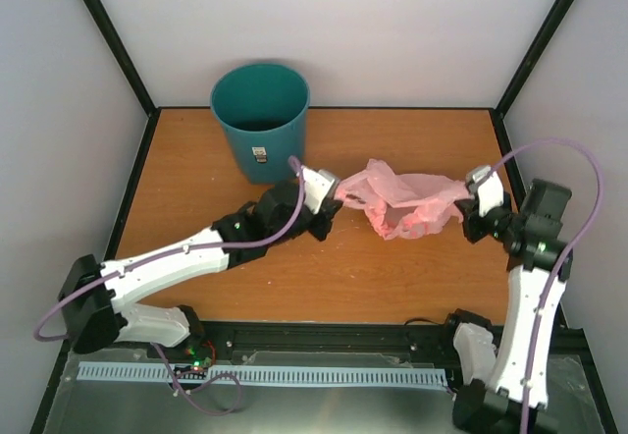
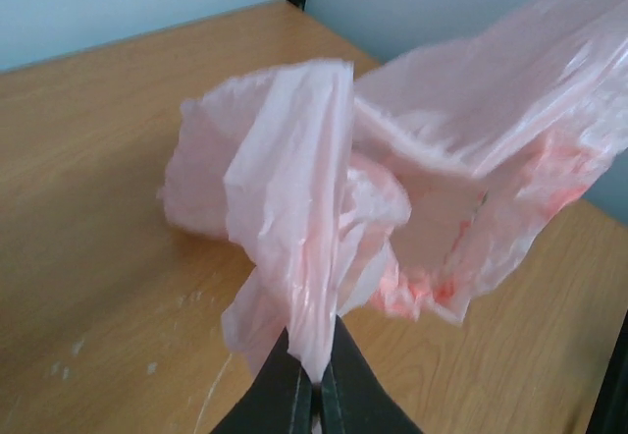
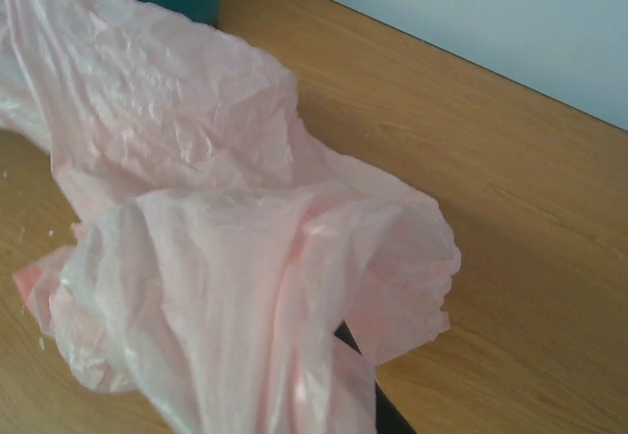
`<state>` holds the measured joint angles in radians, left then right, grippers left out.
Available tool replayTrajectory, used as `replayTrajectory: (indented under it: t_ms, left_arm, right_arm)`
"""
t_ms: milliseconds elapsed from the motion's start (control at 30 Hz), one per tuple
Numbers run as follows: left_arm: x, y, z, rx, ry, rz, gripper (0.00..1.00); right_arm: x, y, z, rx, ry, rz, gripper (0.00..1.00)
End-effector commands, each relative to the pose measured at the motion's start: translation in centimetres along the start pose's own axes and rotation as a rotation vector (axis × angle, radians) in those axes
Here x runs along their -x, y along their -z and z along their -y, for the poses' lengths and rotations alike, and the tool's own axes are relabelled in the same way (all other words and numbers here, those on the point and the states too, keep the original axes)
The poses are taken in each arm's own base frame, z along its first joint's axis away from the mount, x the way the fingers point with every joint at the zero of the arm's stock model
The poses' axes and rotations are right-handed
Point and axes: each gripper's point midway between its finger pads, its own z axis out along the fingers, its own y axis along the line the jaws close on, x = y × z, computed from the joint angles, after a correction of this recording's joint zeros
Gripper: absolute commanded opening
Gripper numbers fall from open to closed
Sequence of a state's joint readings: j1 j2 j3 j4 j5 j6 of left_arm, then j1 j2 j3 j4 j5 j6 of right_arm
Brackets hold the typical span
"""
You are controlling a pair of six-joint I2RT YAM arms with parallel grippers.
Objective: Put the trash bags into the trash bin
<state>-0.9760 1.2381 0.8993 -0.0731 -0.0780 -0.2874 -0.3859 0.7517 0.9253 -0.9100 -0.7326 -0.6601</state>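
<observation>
White walls (image 1: 343, 22) close in an orange-brown wooden table (image 1: 392, 277) on three sides. At the table's 11 o'clock stands the teal trash bin (image 1: 260, 120), upright and open, with a small white label (image 1: 259, 152) facing the arms.

From its base at 7 o'clock the left arm (image 1: 186, 252) stretches long and low toward 2 o'clock, nearly flat over the wood, its wrist ending just below the bin. The left gripper (image 1: 339, 196) has its dark fingers pinched together on a gathered fold of the pink trash bag (image 1: 402, 198); the wrist view shows the plastic (image 2: 392, 208) fanning out from that pinch (image 2: 316, 395).

On the other side, the right arm (image 1: 530, 306) climbs from 5 o'clock, bends at an elbow near the table's right edge and turns its wrist back toward 9 o'clock. The right gripper (image 1: 461, 198) is closed on the bag's other end, its fingers (image 3: 378, 400) mostly buried under crinkled film (image 3: 216, 257).

Between the two grippers the bag sags mid-table, right of the bin and outside it.
</observation>
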Motion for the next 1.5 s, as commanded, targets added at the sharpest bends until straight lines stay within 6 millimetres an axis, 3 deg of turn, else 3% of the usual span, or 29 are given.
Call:
replayTrajectory:
  t_ms: [0, 33, 67, 100, 167, 233, 267, 300, 367, 400, 433, 467, 500, 567, 600, 633, 667, 700, 733, 767, 800, 933, 1033, 1267, 1367, 1400, 1467]
  left_arm:
    - [8.7, -0.8, 0.6, 0.018, 0.028, 0.074, 0.01]
    - [10.8, -1.0, 0.6, 0.032, 0.016, 0.078, 0.01]
    - [14.6, -0.3, 1.0, 0.041, -0.006, 0.124, 0.01]
    - [18.0, 0.6, 1.6, 0.040, -0.036, 0.181, 0.01]
    - [24.4, 3.0, 3.6, 0.008, -0.120, 0.301, 0.01]
    - [30.5, 8.4, 7.7, -0.039, -0.258, 0.485, 0.01]
    - [32.3, 11.4, 10.1, -0.041, -0.348, 0.581, 0.01]
    - [33.4, 14.0, 12.4, -0.030, -0.421, 0.676, 0.01]
    - [33.3, 18.2, 16.0, -0.055, -0.533, 0.817, 0.01]
    - [32.2, 18.9, 17.0, -0.084, -0.555, 0.846, 0.01]
    - [30.8, 18.5, 16.6, -0.080, -0.552, 0.845, 0.01]
    - [28.8, 16.6, 15.1, -0.022, -0.523, 0.811, 0.01]
    - [26.8, 14.0, 12.4, 0.072, -0.463, 0.777, 0.01]
    - [17.6, 2.7, 4.6, 0.209, -0.350, 0.449, 0.01]
    - [10.3, -2.9, 0.2, 0.249, -0.280, 0.181, 0.01]
    - [4.0, -6.2, -2.3, 0.254, -0.224, 0.009, 0.01]
    - [-0.3, -7.6, -2.9, 0.241, -0.217, -0.075, 0.01]
    - [-2.6, -7.6, -2.4, 0.218, -0.222, -0.090, 0.01]
    - [-3.1, -6.8, -1.6, 0.193, -0.219, -0.058, 0.01]
    - [-2.3, -5.2, -0.8, 0.168, -0.199, -0.002, 0.01]
    - [-2.0, -4.3, -0.6, 0.152, -0.177, 0.019, 0.01]
    - [-1.3, -2.2, -0.7, 0.153, -0.132, 0.044, 0.01]
    - [-2.4, -2.4, -1.0, 0.151, -0.116, 0.023, 0.01]
    - [-5.4, -3.9, 0.7, 0.029, -0.070, -0.052, 0.01]
    - [-5.9, -4.3, 1.7, -0.028, -0.043, -0.065, 0.01]
    - [-6.1, -4.5, 2.1, -0.046, -0.037, -0.068, 0.01]
    - [-6.4, -4.8, 2.7, -0.076, -0.022, -0.075, 0.01]
  right_arm:
    - [2.6, -1.1, 4.0, -0.061, -0.085, -0.122, 0.03]
    - [4.0, -1.4, 4.5, -0.059, -0.072, -0.157, 0.03]
    - [5.4, -1.6, 5.8, -0.080, -0.064, -0.205, 0.03]
    - [7.9, -0.9, 6.4, -0.095, -0.040, -0.204, 0.03]
    - [14.9, 2.3, 8.1, -0.172, 0.002, -0.106, 0.03]
    - [23.9, 9.0, 8.9, -0.335, 0.093, 0.112, 0.03]
    - [27.6, 12.8, 8.6, -0.420, 0.140, 0.234, 0.03]
    - [31.0, 17.5, 7.3, -0.506, 0.198, 0.380, 0.03]
    - [33.8, 22.1, 4.8, -0.559, 0.284, 0.560, 0.03]
    - [33.6, 22.7, 3.6, -0.546, 0.308, 0.604, 0.03]
    - [33.0, 23.1, 2.3, -0.538, 0.338, 0.661, 0.03]
    - [31.1, 22.3, 1.3, -0.524, 0.361, 0.691, 0.03]
    - [28.4, 22.6, -1.4, -0.519, 0.434, 0.740, 0.03]
    - [21.2, 14.3, 0.0, -0.448, 0.467, 0.607, 0.03]
    - [16.5, 9.4, 2.3, -0.460, 0.430, 0.490, 0.04]
    - [9.9, 3.3, 6.0, -0.492, 0.357, 0.276, 0.03]
    - [3.1, -1.8, 8.2, -0.462, 0.319, 0.031, 0.03]
    - [-2.6, -5.0, 9.4, -0.422, 0.249, -0.190, 0.03]
    - [-6.5, -6.6, 9.5, -0.351, 0.166, -0.328, 0.03]
    - [-8.2, -7.1, 8.4, -0.258, 0.100, -0.361, 0.03]
    - [-8.3, -6.9, 7.0, -0.187, 0.056, -0.324, 0.03]
    - [-5.3, -4.4, 2.4, -0.109, 0.081, -0.120, 0.03]
    - [-4.7, -3.1, 1.6, -0.138, 0.098, -0.080, 0.03]
    - [-7.3, -3.4, 1.5, -0.113, 0.021, -0.217, 0.06]
    - [-7.4, -2.9, 1.5, -0.120, 0.015, -0.238, 0.19]
    - [-7.2, -2.6, 1.3, -0.117, 0.027, -0.238, 0.28]
    - [-6.6, -1.9, 1.0, -0.121, 0.056, -0.230, 0.56]
